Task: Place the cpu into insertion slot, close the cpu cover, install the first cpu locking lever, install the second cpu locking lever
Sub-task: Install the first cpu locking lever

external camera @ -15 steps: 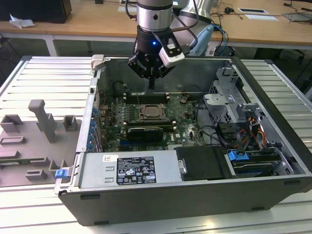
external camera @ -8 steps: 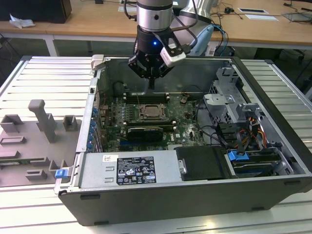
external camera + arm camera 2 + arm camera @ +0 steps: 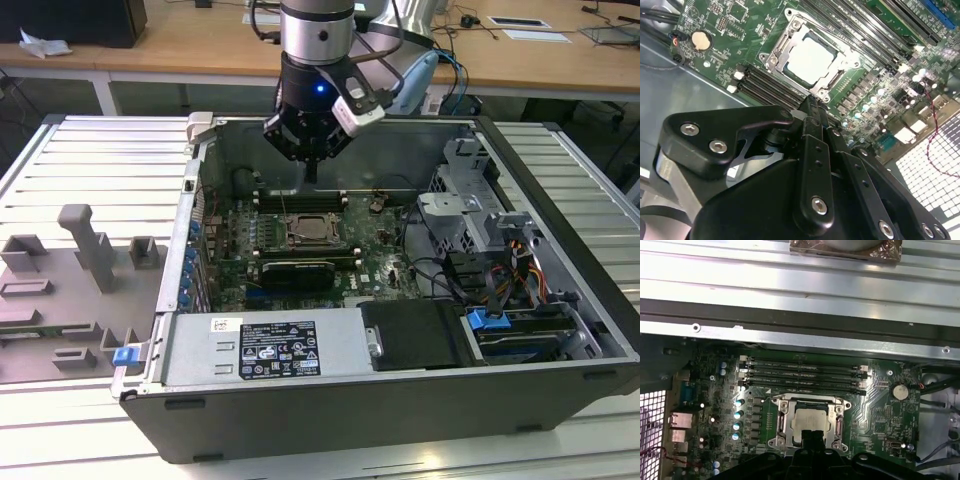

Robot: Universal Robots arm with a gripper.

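Observation:
The cpu [image 3: 311, 232] lies flat in the insertion slot [image 3: 291, 241] on the green board inside the open case. Both wrist views show its dull silver top [image 3: 811, 59] [image 3: 809, 421] framed by the cpu cover [image 3: 774, 56] [image 3: 784, 426], which lies down flat around it. My gripper [image 3: 312, 174] hangs above the socket, apart from it. Its black fingers [image 3: 810, 106] are pressed together with nothing between them, and their tip [image 3: 813, 438] points at the socket.
Long black memory slots [image 3: 805, 374] run beside the socket. A black heatsink-like block [image 3: 296, 271] sits in front of it, then the power supply [image 3: 270, 350]. A drive cage and cables [image 3: 480, 215] stand at the exterior view's right. Grey fixtures [image 3: 85, 260] lie outside the case at its left.

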